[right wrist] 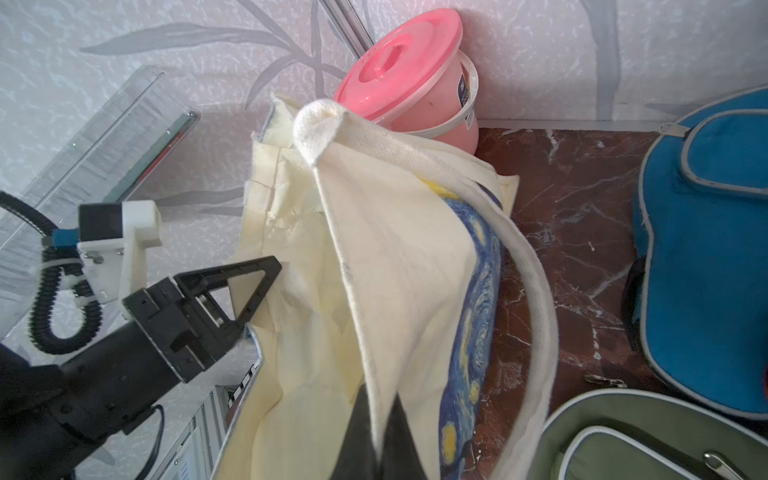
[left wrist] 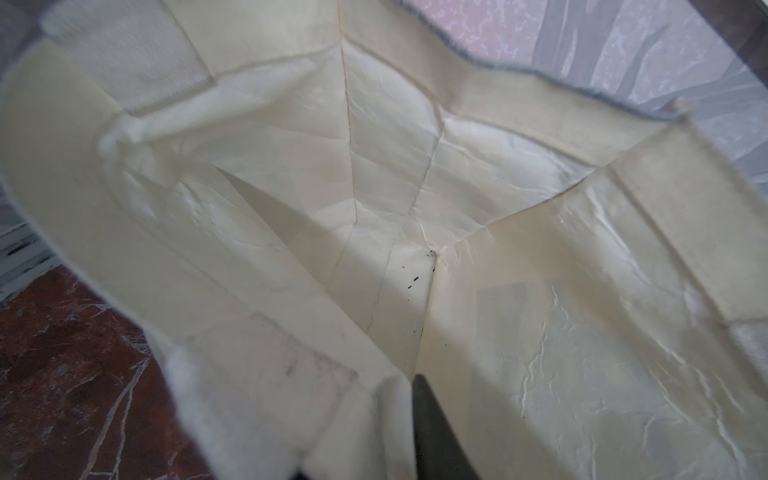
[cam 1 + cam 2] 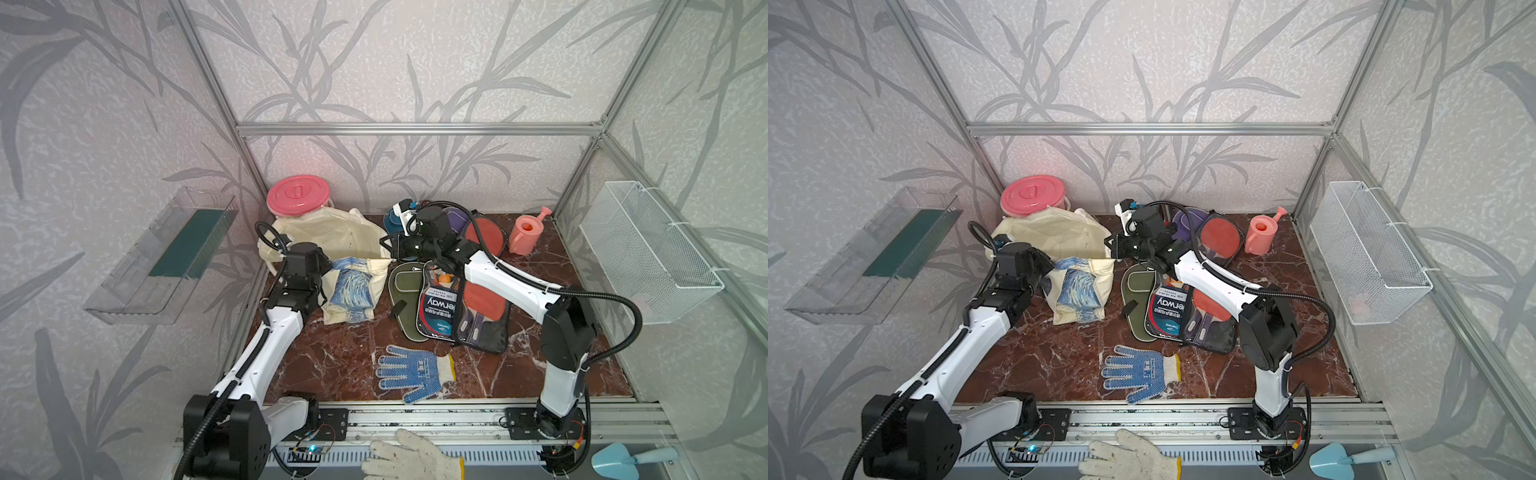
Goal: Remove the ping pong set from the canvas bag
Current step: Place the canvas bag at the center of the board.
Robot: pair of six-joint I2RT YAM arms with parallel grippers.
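The desk (image 3: 332,365) is a red-brown marble top. The canvas bag (image 3: 332,239) stands slumped at its far left, mouth open, with the starry print panel (image 3: 351,289) on the near side. The left wrist view looks straight into the bag and shows inside it only creased cream lining (image 2: 374,187) with a few dark specks.

The ping pong set lies outside the bag, on the desk to its right. A clear-fronted pack (image 3: 461,307) with red paddles and an orange ball overlaps the olive case (image 3: 405,291). The blue case (image 1: 706,249), purple case (image 3: 1185,224) and a second red-paddle pack (image 3: 484,237) lie farther back, partly behind the right arm.

The pink bucket (image 3: 298,193), lid on, touches the bag's far side; its contents are hidden.

The left arm reaches forward, wrist bent down at the bag's left rim. The left claw (image 1: 257,291) sits against that rim with one finger outside the cloth; I cannot tell whether it pinches.

The right arm reaches across to the left, forearm over the clear-fronted pack. The right claw (image 1: 379,395) is clamped on the bag's right rim, beside a loop handle (image 1: 519,270).
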